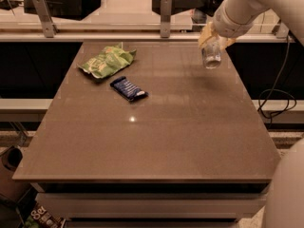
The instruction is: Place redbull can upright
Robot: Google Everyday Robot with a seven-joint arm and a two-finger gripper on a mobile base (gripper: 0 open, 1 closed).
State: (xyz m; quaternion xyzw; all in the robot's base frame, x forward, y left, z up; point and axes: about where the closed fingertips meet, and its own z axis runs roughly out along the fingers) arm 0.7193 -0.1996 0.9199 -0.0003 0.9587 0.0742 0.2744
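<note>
Brown worktop [156, 141] fills most of the view, with a metal rail and dark equipment behind it and a black cable [278, 99] hanging off to the right. The white arm [247, 6] comes in from the top right. Its end effector [213, 41] is over the far right part of the worktop, pinching the redbull can [211, 58] by its upper end between yellowish pads [204, 35]. The can hangs below the pads, close to vertical, near the back right of the worktop. I can't tell if its base touches the surface; it looks just clear of it. Step in hand is probably the carry. To set the can down well, lower straight down with the can's axis vertical, let the whole round base land flat, and only then spread the pads. Releasing while tilted or too high would likely tip it, as it's slim and tall. Pull the end effector straight up afterwards so a pad doesn't drag the rim. The spot below has open surface around it but is fairly near the right edge, so don't drift further right. The can looks slim, silvery and pale with faint darker markings and a shiny lower end; no label is readable. A green snack bag [107, 61] and a dark blue snack bar wrapper [128, 88] lie well apart from it on the far left, out of the way.
</note>
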